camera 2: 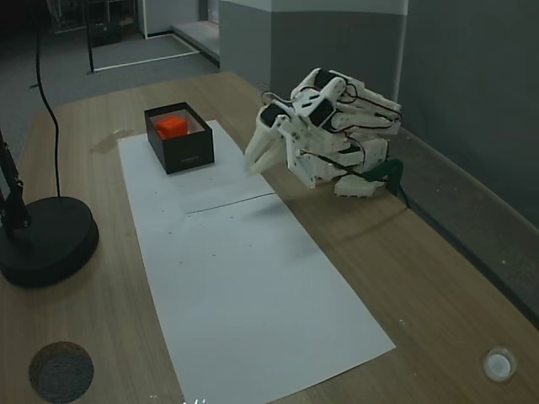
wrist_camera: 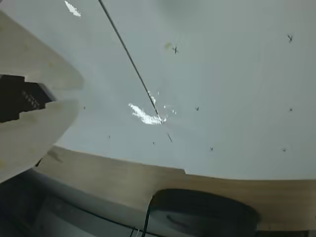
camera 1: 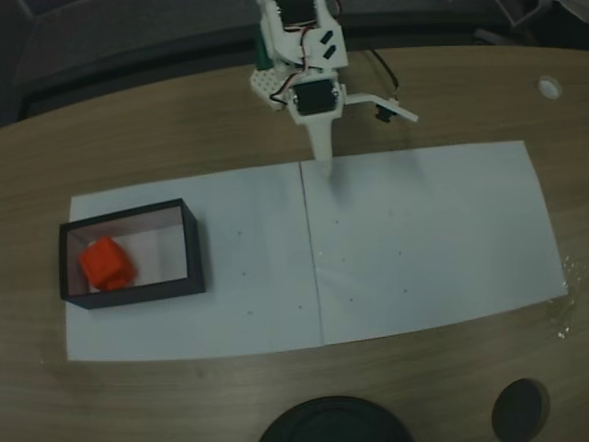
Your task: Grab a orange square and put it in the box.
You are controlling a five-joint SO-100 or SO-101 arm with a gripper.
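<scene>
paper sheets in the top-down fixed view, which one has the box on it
The left sheet: the box, with the orange square inside, sits at its left end. The right sheet carries nothing but small marks.

No readable writing anywhere.
Only tiny pen crosses dot the white paper sheets [wrist_camera: 237,74] in the wrist view; no letters, numbers or brand names are legible.

Dim, soft-focus, glare on paper [wrist_camera: 145,114]

1 orange square [camera 1: 108,263], 1 box [camera 1: 196,249], 2 paper sheets [camera 1: 423,239], 1 round black base [camera 2: 46,240].
</scene>
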